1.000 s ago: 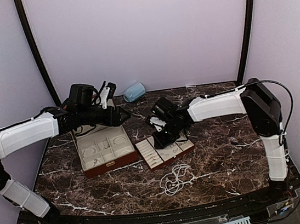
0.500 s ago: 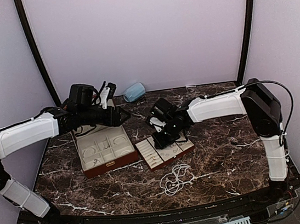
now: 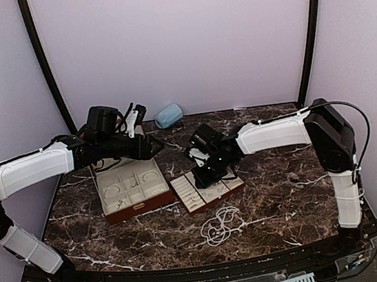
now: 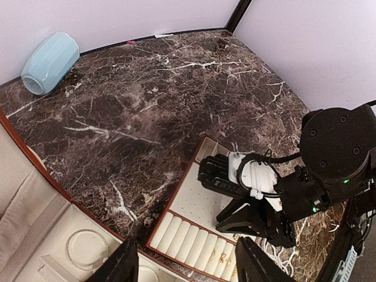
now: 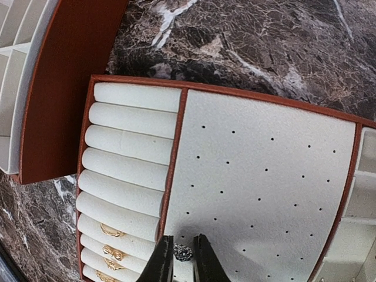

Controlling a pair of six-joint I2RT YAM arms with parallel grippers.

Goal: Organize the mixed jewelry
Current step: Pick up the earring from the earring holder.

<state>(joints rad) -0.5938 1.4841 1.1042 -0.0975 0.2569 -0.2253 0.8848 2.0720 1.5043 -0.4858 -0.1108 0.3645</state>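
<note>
My right gripper hangs low over the perforated cream panel of the flat reddish-brown tray. It is shut on a tiny sparkling silver earring, which sits just above the panel's near edge. Gold rings are tucked into the tray's lower ring rolls. A long white bead strand lies loose on the marble in front of the tray. My left gripper is open and holds nothing, raised over the case's right edge. A thin bangle lies in a case compartment.
The open reddish-brown, cream-lined case stands to the left of the tray, almost touching it. A pale blue rounded object lies on its side by the back wall. Curved black posts rise at both back corners.
The right wrist has shifted very slightly over the tray. The left arm has not moved.
</note>
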